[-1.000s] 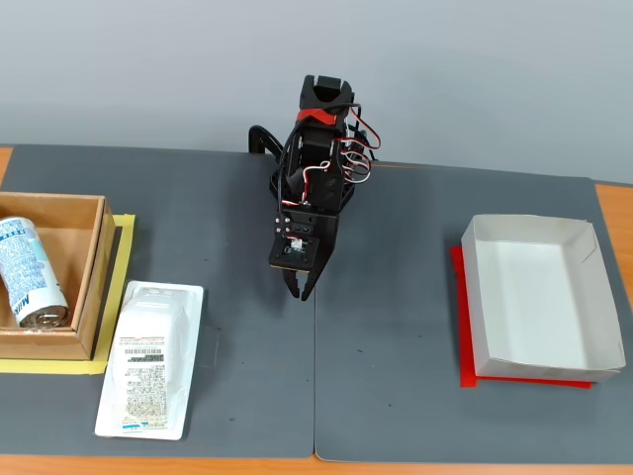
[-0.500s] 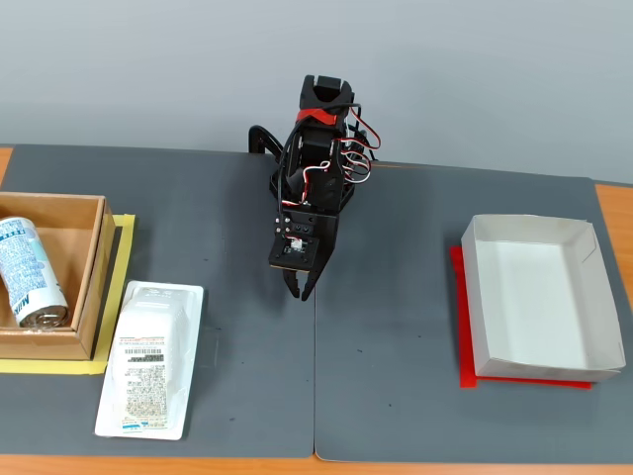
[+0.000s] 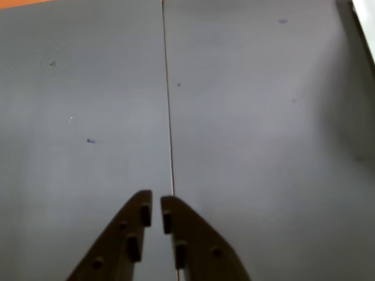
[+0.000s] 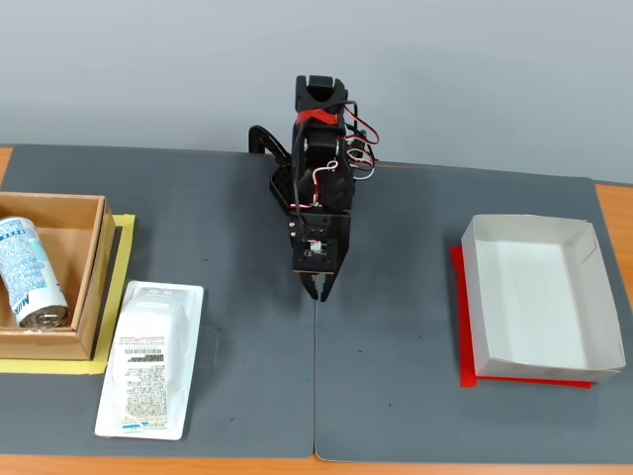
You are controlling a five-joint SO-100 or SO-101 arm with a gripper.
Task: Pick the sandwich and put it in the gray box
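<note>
Bench (image 4: 59, 460): orange top, covered by two dark gray mats (image 4: 415, 396) that meet at a seam (image 3: 169, 117) running down the middle.

Arm (image 4: 320, 188): black, red and white wires at the upper joint, standing at the back centre of the mats and folded forward and down.

Box (image 4: 584, 297): pale gray, low walls, right side of the fixed view, sitting on a red sheet (image 4: 461, 327) that shows along its left and front edges. Nothing inside.

Cardboard box (image 4: 91, 267): left edge of the fixed view, on yellow tape (image 4: 117, 297). A white-and-teal can (image 4: 28, 272) lies on its side in it.

Sandwich (image 4: 151, 361): white wrapped pack, barcode label up, flat on the left mat just in front and to the right of the cardboard box. Well apart from the gray box, nothing touching it.

Pincer (image 4: 320, 292) (image 3: 156, 213): points down over the seam, near mid-mat, between sandwich and box. Wrist view shows the two dark fingers nearly together, only a thin gap between the tips, nothing held.
</note>
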